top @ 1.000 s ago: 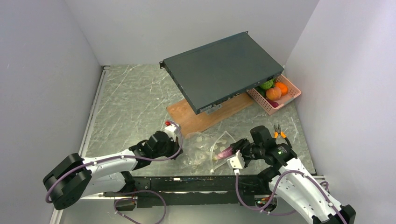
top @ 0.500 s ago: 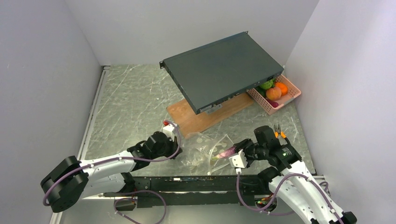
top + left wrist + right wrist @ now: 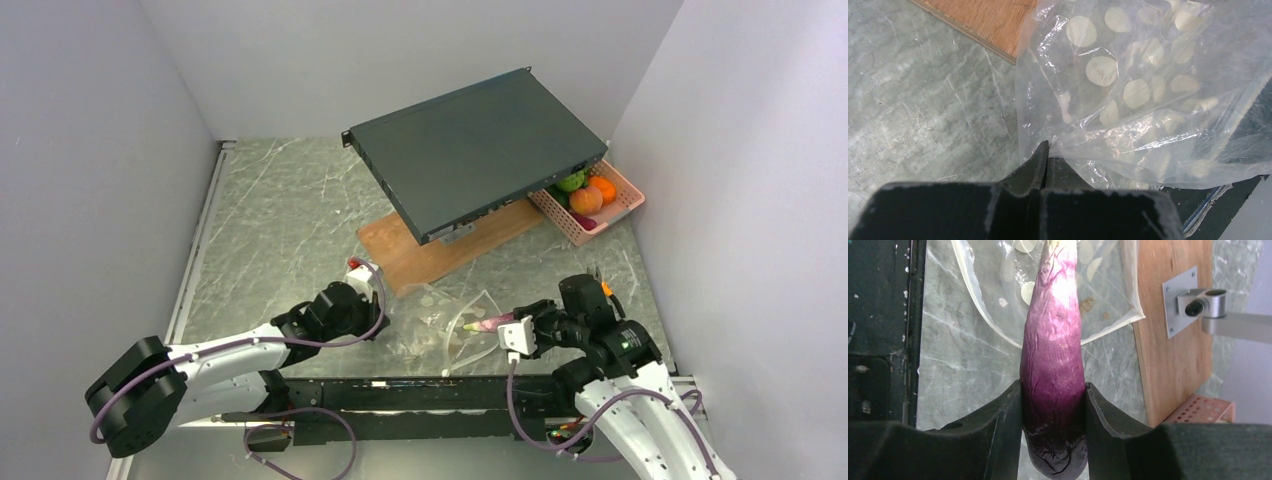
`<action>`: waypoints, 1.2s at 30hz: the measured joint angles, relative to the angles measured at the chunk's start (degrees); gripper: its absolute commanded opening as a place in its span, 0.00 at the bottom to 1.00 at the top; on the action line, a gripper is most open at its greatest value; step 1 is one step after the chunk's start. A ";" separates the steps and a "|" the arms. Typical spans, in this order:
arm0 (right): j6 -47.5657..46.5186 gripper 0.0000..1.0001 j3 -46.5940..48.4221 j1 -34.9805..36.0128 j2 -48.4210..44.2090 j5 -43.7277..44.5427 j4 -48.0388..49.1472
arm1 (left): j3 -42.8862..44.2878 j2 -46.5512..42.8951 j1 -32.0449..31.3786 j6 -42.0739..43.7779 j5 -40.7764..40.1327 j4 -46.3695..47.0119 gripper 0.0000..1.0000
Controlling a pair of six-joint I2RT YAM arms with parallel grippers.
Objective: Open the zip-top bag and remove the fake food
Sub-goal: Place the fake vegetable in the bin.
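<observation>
The clear zip-top bag (image 3: 437, 322) lies crumpled on the marble table between the arms, printed with pale round dots (image 3: 1101, 70). My left gripper (image 3: 387, 320) (image 3: 1046, 148) is shut on a pinched fold at the bag's (image 3: 1148, 105) left edge. My right gripper (image 3: 503, 327) (image 3: 1053, 386) is shut on a purple eggplant (image 3: 1053, 345), one piece of the fake food, and holds it level just right of the bag. The eggplant's (image 3: 485, 323) pale tip points at the bag's open mouth (image 3: 998, 305). More fake food (image 3: 587, 197), orange and green, sits in the pink basket.
A dark flat case (image 3: 475, 145) leans over a wooden board (image 3: 440, 252) behind the bag. The pink lattice basket (image 3: 622, 212) stands at the back right by the wall. Orange-handled pliers (image 3: 603, 288) lie beside my right arm. A black rail (image 3: 420, 385) runs along the near edge.
My right gripper has drawn the eggplant to the right, away from the bag, and the bag has stretched out flatter. The left gripper has kept its pinch and barely moved.
</observation>
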 measured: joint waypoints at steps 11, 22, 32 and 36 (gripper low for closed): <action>20.35 0.08 0.74 -6.14 -0.55 1.55 4.07 | 0.00 -0.04 0.17 0.13 1.03 2.23 0.00; 33.83 0.05 3.80 -16.98 5.66 -1.57 9.60 | -1.84 -5.77 0.96 1.40 1.99 2.47 0.00; 49.11 0.00 6.49 -25.49 11.28 -2.73 16.59 | -4.09 -10.78 2.51 1.81 1.95 1.68 0.00; 56.15 0.00 7.15 -33.09 16.63 -2.51 19.56 | -4.57 -11.98 2.95 2.38 1.95 1.05 0.00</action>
